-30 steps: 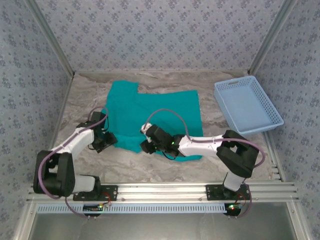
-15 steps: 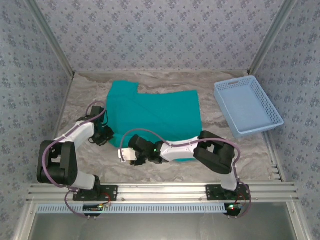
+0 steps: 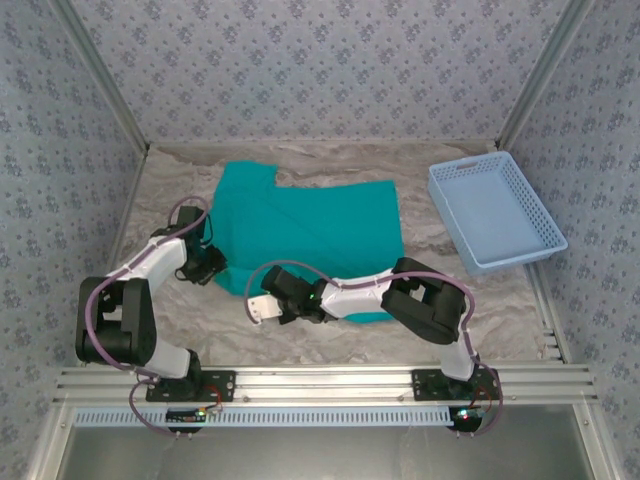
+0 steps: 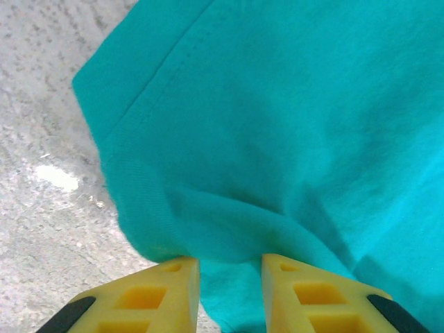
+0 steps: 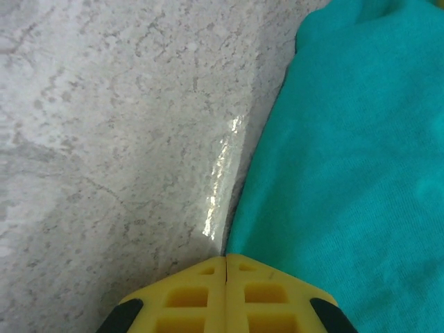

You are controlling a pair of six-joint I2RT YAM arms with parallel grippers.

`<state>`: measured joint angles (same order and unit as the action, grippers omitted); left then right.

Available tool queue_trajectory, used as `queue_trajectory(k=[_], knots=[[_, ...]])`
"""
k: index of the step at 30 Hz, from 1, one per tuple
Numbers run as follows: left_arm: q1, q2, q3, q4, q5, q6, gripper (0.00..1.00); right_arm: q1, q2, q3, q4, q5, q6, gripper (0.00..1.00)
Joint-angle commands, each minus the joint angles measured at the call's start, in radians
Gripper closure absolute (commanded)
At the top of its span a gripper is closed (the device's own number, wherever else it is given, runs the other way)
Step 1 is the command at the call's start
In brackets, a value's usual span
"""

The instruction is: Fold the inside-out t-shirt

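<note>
- On the table (image 3: 180, 320), what's diff vs a sec ago?
- R arm slid left. Its right claw (image 3: 260, 306) was over the t-shirt (image 3: 310, 225), by the near hem. Now it's at the near-left corner, right by the cloth's edge. Its fingers were apart and are now pressed together.
- Got cloth in it?
- Can't tell. From the wrist cam the tips (image 5: 225, 258) meet right at the shirt's edge. No cloth shows between them.
- And the L one?
- The left claw (image 3: 208, 265) moved up a bit along the shirt's left edge. It got narrower. The cloth lies below the gap between its fingers (image 4: 152, 291), so it's not a pinch.
- Meaning?
- Prob both want that near-left bit to start a fold. Shirt's spread flat, mid table, not folded yet. The basket (image 3: 495, 215) is way off to the right.
- Arm shape?
- R arm lies low, stretched left along the near hem, elbow bent near its base. L arm bends up and in, wrist pointing right.
</note>
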<state>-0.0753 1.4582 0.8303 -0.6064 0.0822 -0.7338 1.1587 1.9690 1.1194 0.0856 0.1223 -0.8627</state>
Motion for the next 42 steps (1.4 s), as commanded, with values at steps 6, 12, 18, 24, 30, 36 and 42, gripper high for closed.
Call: queue_trajectory(k=[6, 12, 18, 24, 30, 36, 42], knots=[[0.01, -0.062, 0.067, -0.06, 0.026, 0.026, 0.58, -0.043, -0.155, 0.024, -0.037, -0.274, 0.13, 1.0], [0.046, -0.161, 0.104, -0.135, -0.006, 0.035, 0.54, -0.021, -0.205, 0.064, 0.061, -0.47, 0.464, 1.0], [0.077, -0.24, 0.109, -0.176, -0.068, 0.06, 0.51, 0.03, -0.187, 0.083, 0.204, -0.516, 0.838, 1.0], [0.084, -0.253, 0.058, -0.175, -0.05, 0.072, 0.5, 0.054, -0.195, -0.056, 0.193, -0.437, 0.825, 0.87], [0.082, -0.251, -0.015, -0.173, -0.041, 0.08, 0.49, 0.082, -0.218, -0.006, -0.211, -0.521, 0.453, 0.49], [0.068, -0.294, -0.135, -0.196, 0.023, 0.03, 0.5, 0.039, -0.264, -0.071, -0.087, -0.493, 0.507, 0.46], [0.033, -0.328, -0.212, -0.156, 0.019, -0.048, 0.54, 0.016, -0.193, -0.099, 0.043, -0.334, 0.593, 0.46]])
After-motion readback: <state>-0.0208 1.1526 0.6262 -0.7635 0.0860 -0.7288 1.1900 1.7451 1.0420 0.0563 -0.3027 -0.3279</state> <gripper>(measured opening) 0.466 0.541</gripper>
